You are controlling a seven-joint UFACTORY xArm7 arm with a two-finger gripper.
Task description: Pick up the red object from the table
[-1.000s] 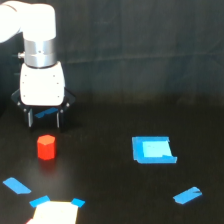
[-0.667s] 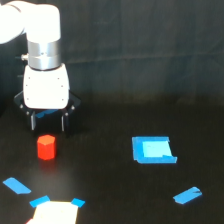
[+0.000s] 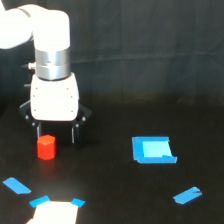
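Observation:
The red object [image 3: 46, 147] is a small red-orange stubby block standing on the black table [image 3: 120, 200] at the exterior view's left. My gripper [image 3: 56, 136] hangs from the white arm directly behind and just above it. Its two dark fingers [image 3: 75, 135] are spread apart and hold nothing. The block sits in front of the gap between them, close to the finger on the view's left. I cannot tell whether a finger touches the block.
A blue square patch [image 3: 152, 150] with a pale centre lies to the exterior view's right. Blue tape pieces lie at the lower right [image 3: 187, 195] and lower left [image 3: 16, 186]. A pale rectangle [image 3: 55, 214] with blue corners sits at the bottom edge.
The arm has moved down and slightly to the view's right, bringing the open fingers down to the red block. The block has not moved.

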